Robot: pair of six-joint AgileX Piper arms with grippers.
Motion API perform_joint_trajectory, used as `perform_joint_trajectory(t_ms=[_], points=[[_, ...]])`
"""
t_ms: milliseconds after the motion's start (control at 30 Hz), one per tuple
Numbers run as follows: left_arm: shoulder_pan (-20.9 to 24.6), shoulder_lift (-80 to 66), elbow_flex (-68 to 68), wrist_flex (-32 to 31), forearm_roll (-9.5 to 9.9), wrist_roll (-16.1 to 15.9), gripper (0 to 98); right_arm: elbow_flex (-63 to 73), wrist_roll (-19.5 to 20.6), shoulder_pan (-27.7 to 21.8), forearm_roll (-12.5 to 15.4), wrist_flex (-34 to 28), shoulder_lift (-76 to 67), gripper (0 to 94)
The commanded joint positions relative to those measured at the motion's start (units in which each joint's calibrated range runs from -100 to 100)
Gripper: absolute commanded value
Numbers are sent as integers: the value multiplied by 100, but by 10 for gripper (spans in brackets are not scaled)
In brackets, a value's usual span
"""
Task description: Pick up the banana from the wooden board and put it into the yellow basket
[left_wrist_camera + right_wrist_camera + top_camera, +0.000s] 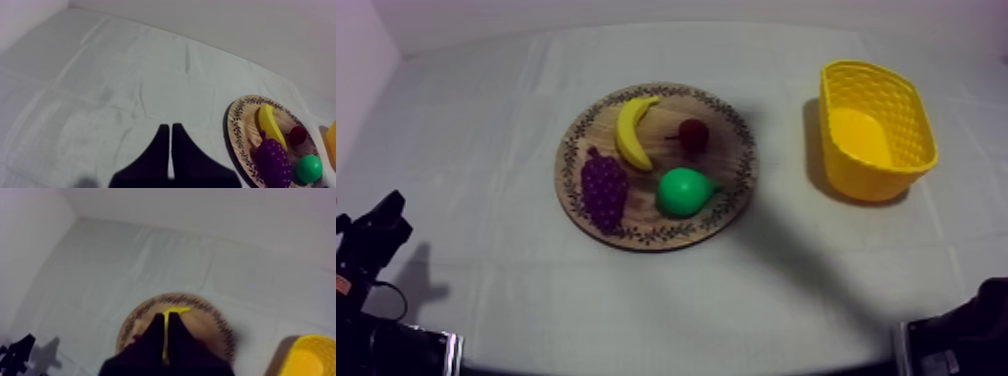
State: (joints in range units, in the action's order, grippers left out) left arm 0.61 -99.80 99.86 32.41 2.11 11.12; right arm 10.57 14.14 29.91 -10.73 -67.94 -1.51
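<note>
One banana (pixel 633 130) on one board (pixel 726 165), one basket (pixel 876 178) apart; left pincer (pixel 171 127) and right pincer (pixel 166 316) clenched empty.

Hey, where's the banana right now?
Top view: the banana lies on the wooden board, left of the small red fruit and beyond the grapes.

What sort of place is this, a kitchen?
Likely a robot test bench, not a kitchen: a cloth-covered table, a toy banana on a wooden board, and a black arm at its edge.
</note>
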Motion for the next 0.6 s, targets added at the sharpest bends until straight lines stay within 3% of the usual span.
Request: perform_joint_trajectory(t_ms=[0, 233, 567], points=[[0, -3, 3, 0, 2, -1, 1, 162, 115, 331, -41, -69, 443, 6], [0, -3, 3, 0, 2, -1, 1, 660, 519, 670, -159, -489, 1366, 6], [0, -3, 3, 0, 2, -1, 1, 1684, 714, 764, -169, -1145, 2512, 6]])
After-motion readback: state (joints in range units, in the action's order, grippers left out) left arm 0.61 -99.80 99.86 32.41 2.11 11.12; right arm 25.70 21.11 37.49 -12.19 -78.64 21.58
